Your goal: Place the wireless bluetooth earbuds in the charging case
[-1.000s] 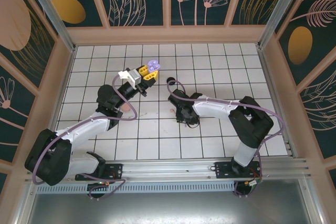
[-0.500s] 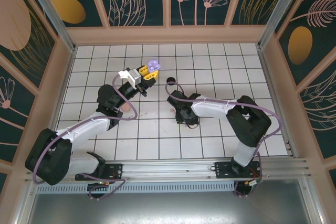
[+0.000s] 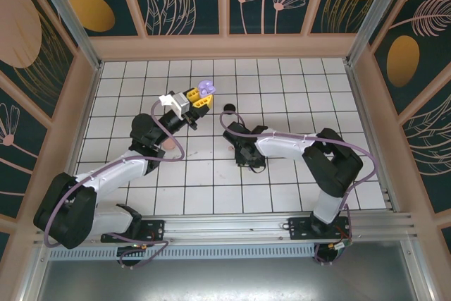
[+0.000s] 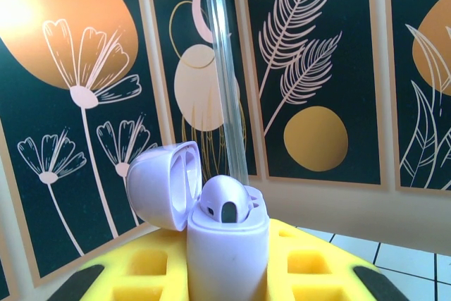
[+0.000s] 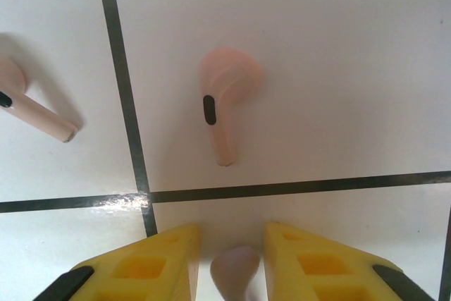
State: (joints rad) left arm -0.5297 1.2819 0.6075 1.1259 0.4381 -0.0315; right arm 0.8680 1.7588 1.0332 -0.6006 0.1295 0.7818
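Grip on the left side looks settled: my left gripper (image 3: pixel 200 96) is clamped tight on the lilac charging case (image 4: pixel 227 259), holding it upright above the tiles (image 5: pixel 338 47) with its lid (image 4: pixel 161 182) swung back. One lilac earbud (image 4: pixel 225 202) already sits in a well, and as far as I can see the other well is free. My right gripper (image 5: pixel 230 259) is down low over the tiles with its yellow jaws narrowly parted. A pale, lilac-looking bud (image 5: pixel 236 269) lies between them at the bottom edge of the wrist view. I can see a sliver of tile beside it, so I cannot tell whether the pads bear on it or merely flank it. Just ahead lies a pink earbud (image 5: pixel 225 100) on its side, and a second pink earbud (image 5: pixel 32 111) lies off to the left, both well apart from the case. I expect these buds to weigh almost nothing and to be hard, glossy and rounded, so they would skate on the glazed tile or squirt out of a pinch on the bulb. I would take the bud across the stem just under the head, squeezing lightly, so that the stem can go down into the free well.
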